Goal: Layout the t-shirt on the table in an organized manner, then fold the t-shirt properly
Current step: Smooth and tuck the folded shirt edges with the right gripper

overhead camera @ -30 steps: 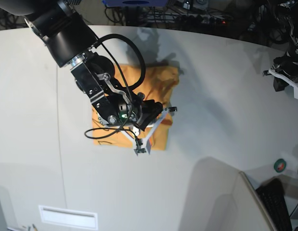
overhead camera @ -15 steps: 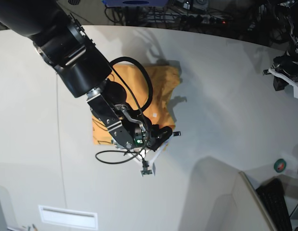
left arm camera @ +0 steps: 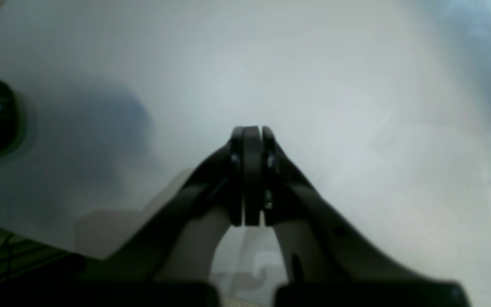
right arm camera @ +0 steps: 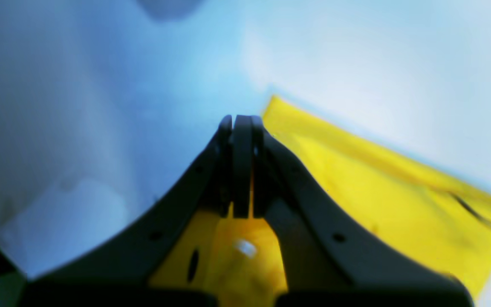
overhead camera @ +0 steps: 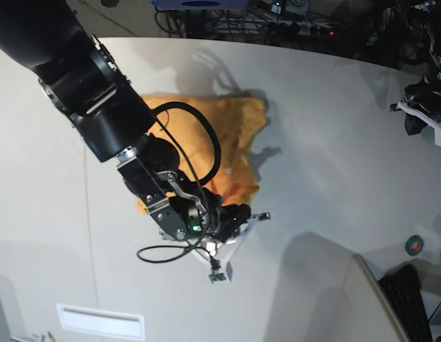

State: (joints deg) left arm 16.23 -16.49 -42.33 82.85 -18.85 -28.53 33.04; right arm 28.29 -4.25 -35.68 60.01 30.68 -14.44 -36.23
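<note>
- The t-shirt [overhead camera: 234, 142] lies folded into a rough block on the table [overhead camera: 334, 142], a little left of centre in the base view, with its far right corner bunched up and casting a small shadow to its right.
- In the right wrist view the t-shirt [right arm camera: 382, 192] shows as a flat yellow-orange panel with a sharp corner just beside the gripper tips, and a thin dark curved line near its right end.
- Much of the shirt's near-left part is hidden in the base view by the right arm [overhead camera: 99, 100], which reaches over it from the upper left.
- The right gripper [overhead camera: 234, 242] sits at the shirt's near edge — its pale V-shaped bracket over the tabletop just past the cloth.
- Seen from its own camera, the right gripper [right arm camera: 241, 123] has its jaws pressed together; cloth shows below and behind them, but nothing is visibly pinched between the tips, so it appears clenched on nothing.
- The left gripper [left arm camera: 252, 136] is likewise clamped shut and empty, hovering over bare pale table — its own shadow falls to the left of it.
- In the base view the left gripper [overhead camera: 423, 114] is well apart from the shirt, at the right edge of the table.
- A small green-and-red roll of tape [overhead camera: 414, 244] lies near the table's right edge, and a dark keyboard [overhead camera: 409, 299] sits at the lower right corner.
</note>
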